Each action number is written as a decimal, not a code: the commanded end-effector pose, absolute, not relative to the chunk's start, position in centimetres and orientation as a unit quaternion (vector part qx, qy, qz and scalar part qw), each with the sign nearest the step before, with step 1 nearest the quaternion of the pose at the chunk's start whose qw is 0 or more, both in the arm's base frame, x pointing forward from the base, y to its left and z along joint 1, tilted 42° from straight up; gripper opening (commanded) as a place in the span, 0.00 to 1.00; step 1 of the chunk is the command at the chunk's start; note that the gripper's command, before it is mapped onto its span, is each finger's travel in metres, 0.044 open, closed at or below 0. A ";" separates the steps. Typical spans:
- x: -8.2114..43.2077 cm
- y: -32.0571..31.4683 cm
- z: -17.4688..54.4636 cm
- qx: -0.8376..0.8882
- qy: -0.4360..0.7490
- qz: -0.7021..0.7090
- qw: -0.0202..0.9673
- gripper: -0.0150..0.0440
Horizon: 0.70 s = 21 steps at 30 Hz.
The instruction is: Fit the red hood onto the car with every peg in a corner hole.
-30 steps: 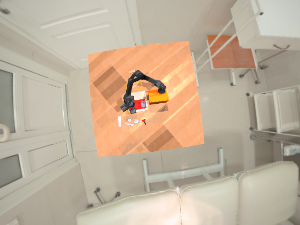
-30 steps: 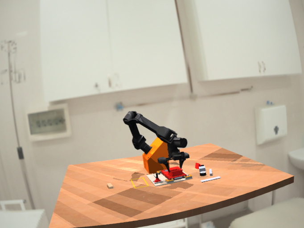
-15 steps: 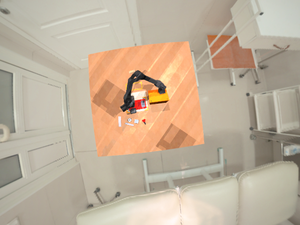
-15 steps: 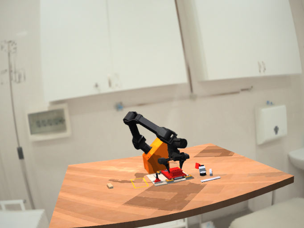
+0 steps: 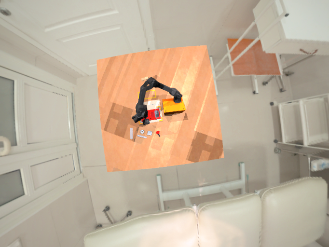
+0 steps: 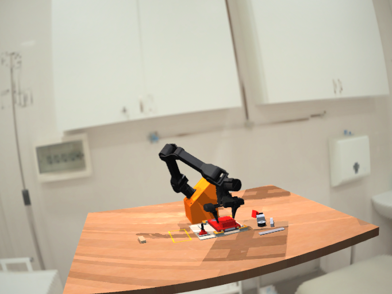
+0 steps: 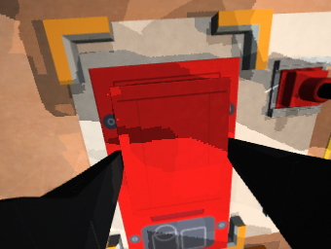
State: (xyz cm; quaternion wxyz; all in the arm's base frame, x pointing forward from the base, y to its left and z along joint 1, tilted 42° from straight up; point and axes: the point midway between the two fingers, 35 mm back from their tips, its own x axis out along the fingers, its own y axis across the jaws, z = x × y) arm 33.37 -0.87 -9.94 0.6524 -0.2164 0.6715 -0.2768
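Note:
The red hood lies over the red car chassis, which sits between orange corner brackets of the jig. In the wrist view the hood looks roughly in line with the chassis, slightly turned. Whether it sits fully flat cannot be told. The pegs and the engine block are not visible under it. My gripper is open, its fingers low on either side of the hood and very close to its side edges. Contact cannot be made out.
A red piece with a black knob stands beside the chassis on the white plate. The orange arm base is close behind. A grey bar, a ring and a small red piece lie nearby. A wooden block lies farther off.

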 end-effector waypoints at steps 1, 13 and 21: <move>33.4 -0.9 -9.9 -0.216 0.671 -0.277 0.652 1.00; 33.9 3.8 -4.6 -0.216 0.674 -0.278 0.650 1.00; 33.9 3.8 -4.6 -0.216 0.674 -0.278 0.650 1.00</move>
